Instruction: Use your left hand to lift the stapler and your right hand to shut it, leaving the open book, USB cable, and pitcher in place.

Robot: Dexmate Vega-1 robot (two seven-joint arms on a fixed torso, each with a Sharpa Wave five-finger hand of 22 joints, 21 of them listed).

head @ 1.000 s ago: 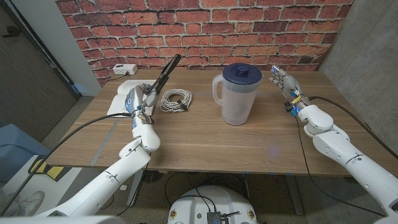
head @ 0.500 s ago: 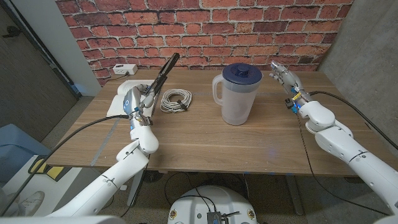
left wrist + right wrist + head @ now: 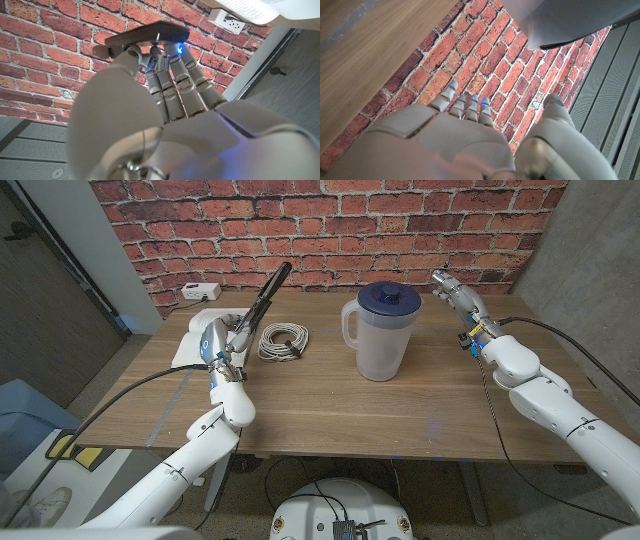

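My left hand grips the black stapler above the table's left side, and its long arm slants up toward the brick wall. In the left wrist view the fingers curl on the stapler's dark body. The open book lies white under and behind that hand. A coiled USB cable lies just to its right. The clear pitcher with a blue lid stands mid-table. My right hand hovers near the back right, fingers extended and apart, holding nothing; its fingertips point toward the wall.
A white power strip sits at the back left against the brick wall, and it shows as a socket block by the book's pages. A black cable trails from my right arm across the table.
My right hand has risen and drifted back toward the wall, a little to the left. The left hand with the stapler has barely moved.
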